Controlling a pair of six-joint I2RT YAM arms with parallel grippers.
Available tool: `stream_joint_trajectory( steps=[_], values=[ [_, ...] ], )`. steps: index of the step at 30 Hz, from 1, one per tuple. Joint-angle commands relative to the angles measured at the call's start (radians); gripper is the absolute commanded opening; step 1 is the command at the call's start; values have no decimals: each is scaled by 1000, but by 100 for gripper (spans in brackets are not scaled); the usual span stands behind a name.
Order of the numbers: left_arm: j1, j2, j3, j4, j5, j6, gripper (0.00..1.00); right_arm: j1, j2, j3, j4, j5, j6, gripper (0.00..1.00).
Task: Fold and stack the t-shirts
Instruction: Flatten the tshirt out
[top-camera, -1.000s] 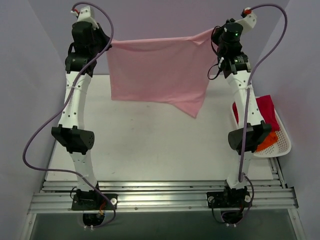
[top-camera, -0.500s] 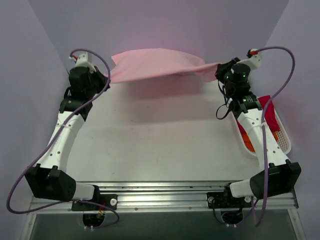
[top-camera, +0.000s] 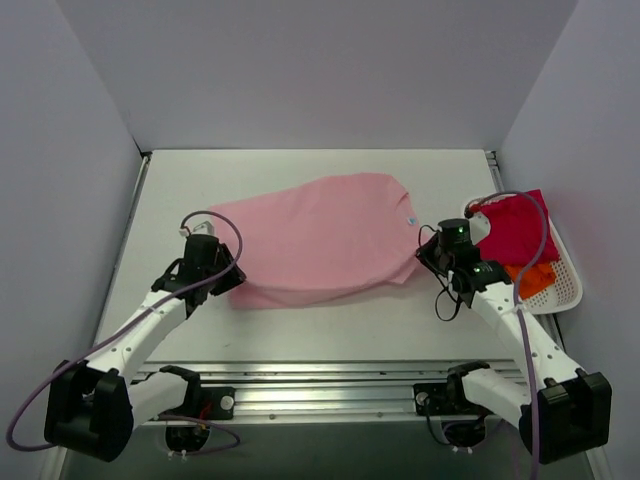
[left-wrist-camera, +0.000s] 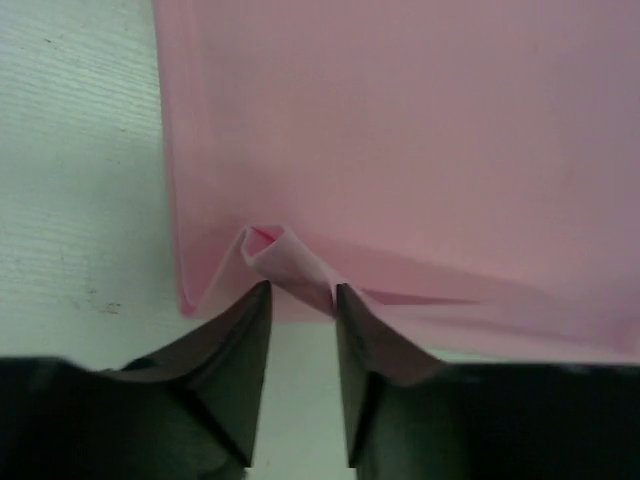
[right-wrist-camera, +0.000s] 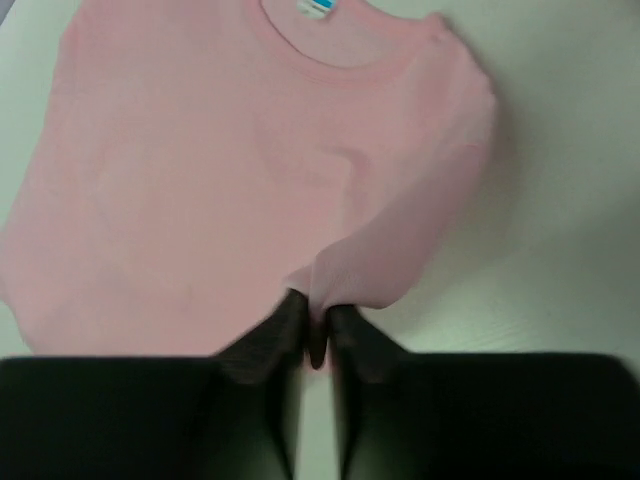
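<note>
The pink t-shirt (top-camera: 320, 235) is being lowered onto the surface (top-camera: 330, 330), between the two claws. It's judged light, soft and floppy, so it's best pinched at edges or corners. The left claw (left-wrist-camera: 300, 295) is seen parted, with a cloth pucker right at its tips. The right claw (right-wrist-camera: 315, 320) is clamped on an edge fold. That parted gap is shown only by the left wrist view. The basket (top-camera: 570, 292), holding a red t-shirt (top-camera: 515, 228) and an orange t-shirt (top-camera: 527, 275) beside the right claw, is caught only from the top.
</note>
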Motion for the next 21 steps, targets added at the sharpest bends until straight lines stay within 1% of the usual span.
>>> stream_joint_trajectory(
  steps=[1,2,3,5,6,7,11,14,15,17,19,20,21],
  values=[
    [-13,-59,-46,19,-42,-58,48,11,-64,-33,-78,1,33,21],
    [-13,-65,-57,20,-44,-62,60,16,-70,-37,-88,3,33,36],
    [-13,-72,-64,19,-45,-66,94,20,-75,-40,-108,3,31,59],
    [-14,-80,-66,19,-44,-66,94,32,-90,-37,-131,16,29,77],
    [-14,-86,-65,14,-42,-66,94,42,-95,-33,-163,26,28,81],
    [-16,-91,-61,9,-42,-66,94,46,-107,-22,-180,42,26,89],
    [-23,-164,-72,-36,-42,-70,94,80,-172,-17,-243,72,34,91],
    [-35,-220,-86,-55,-56,-81,94,105,-228,-28,-251,108,51,91],
    [-37,-247,-89,-50,-65,-84,94,106,-238,-34,-231,119,54,91],
    [-39,-253,-92,-28,-102,-90,94,108,-236,-54,-188,130,48,91],
    [-39,-212,-83,-3,-114,-85,94,108,-186,-63,-100,129,39,91],
    [-39,-151,-60,20,-122,-79,94,109,-158,-71,-2,118,20,91],
    [-39,-111,-46,32,-131,-78,94,109,-128,-82,54,92,11,91]
  ],
)
